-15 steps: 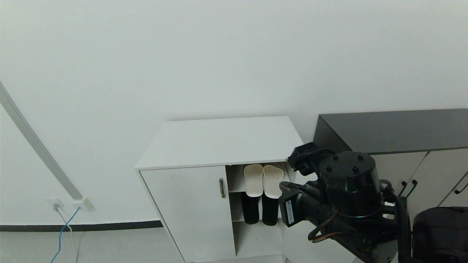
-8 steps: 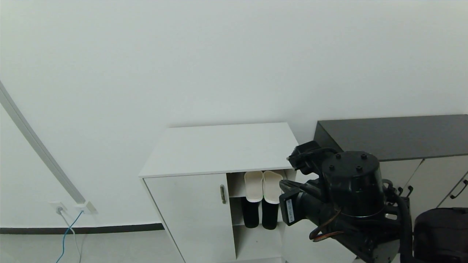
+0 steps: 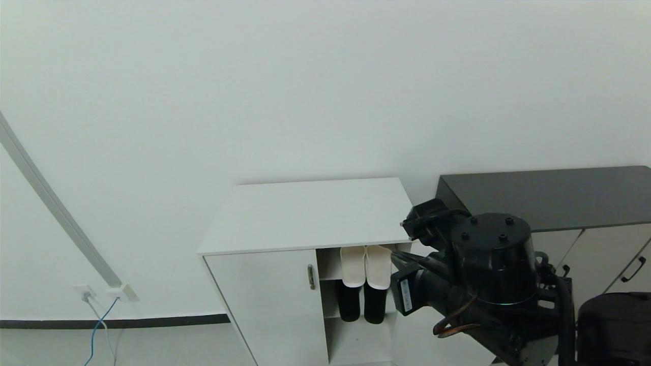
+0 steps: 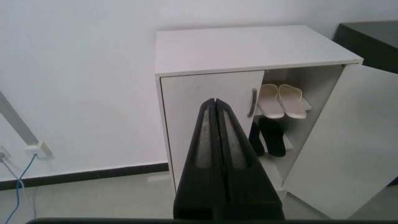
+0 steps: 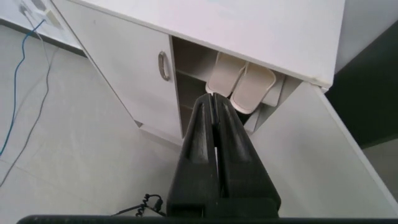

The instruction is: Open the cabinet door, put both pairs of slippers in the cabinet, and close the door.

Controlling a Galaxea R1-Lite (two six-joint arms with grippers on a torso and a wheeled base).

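Note:
The white cabinet [image 3: 305, 213] stands against the wall with its left door [image 3: 264, 305] closed and its right door [image 3: 417, 340] swung open. A white pair of slippers [image 3: 365, 265] lies on the upper shelf, a black pair [image 3: 362, 302] on the shelf below. My right arm [image 3: 483, 269] hangs in front of the open door. In the right wrist view my right gripper [image 5: 214, 97] is shut and empty, above the white slippers [image 5: 242, 81] and beside the open door [image 5: 311, 162]. My left gripper [image 4: 214, 103] is shut and empty, well back from the cabinet front [image 4: 205, 112].
A dark-topped sideboard [image 3: 549, 193] stands just right of the cabinet. A wall socket with a blue cable [image 3: 99, 325] sits low on the left, below a slanted conduit [image 3: 51, 203]. Bare floor [image 5: 93, 155] lies before the cabinet.
The head camera has shifted, so the cabinet sits lower and slightly further right in the picture. Slippers and open door keep their places relative to one another.

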